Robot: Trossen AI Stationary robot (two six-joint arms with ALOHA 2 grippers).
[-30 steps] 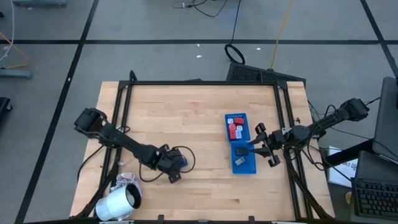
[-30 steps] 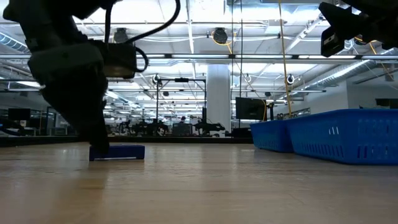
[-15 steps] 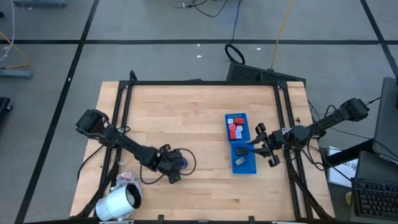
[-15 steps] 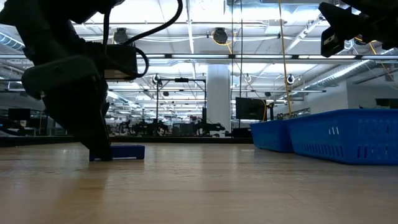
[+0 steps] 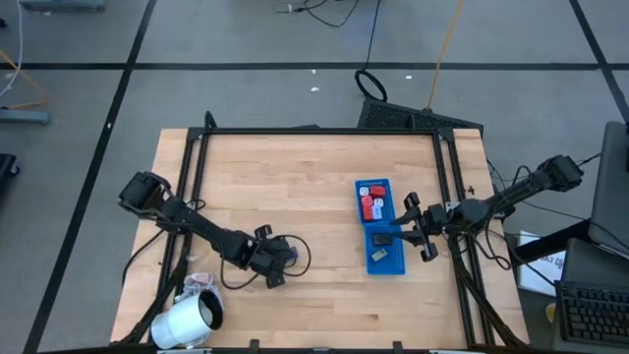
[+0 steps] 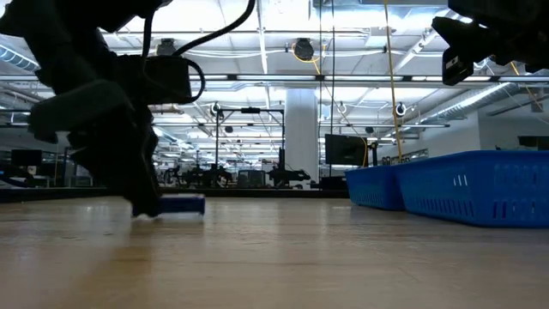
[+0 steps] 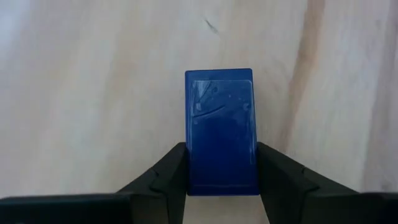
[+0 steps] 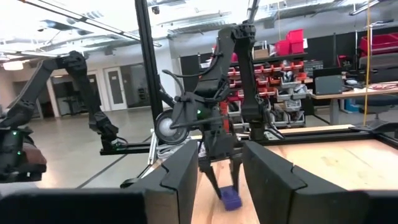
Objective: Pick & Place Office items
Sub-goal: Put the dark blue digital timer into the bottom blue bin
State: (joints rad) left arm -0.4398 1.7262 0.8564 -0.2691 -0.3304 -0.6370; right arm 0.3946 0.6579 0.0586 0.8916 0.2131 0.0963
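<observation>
A dark blue block (image 7: pixel 221 130) is held just off the wooden table, near the front and left of centre (image 5: pixel 286 253). My left gripper (image 5: pixel 279 260) slants down over it and is shut on it. The long blue tray (image 5: pixel 393 267) stands right of centre and holds red and white pieces (image 5: pixel 371 206) and a dark one (image 5: pixel 381 238). My right gripper (image 5: pixel 410 229) hovers at the tray's right rim, raised off the table. It is open, with nothing between its fingers (image 8: pixel 180 180). My left gripper pinches the dark blue block by its two long sides (image 7: pixel 188 168), at the end nearest the wrist, between its two fingers. The fingers slant down from the table's left and lie along the block. The block's underside is just off the table (image 6: pixel 182 204).
A big white roll (image 5: pixel 187 320) lies at the table's front left corner, close to my left arm. A black frame (image 5: pixel 314 131) runs along the far edge and both sides. Bare wood lies between the block and the tray.
My left gripper has rolled at the wrist and shut its fingers onto the dark blue block's sides, staying in the same spot. The block has just come off the table. My right gripper has kept still.
</observation>
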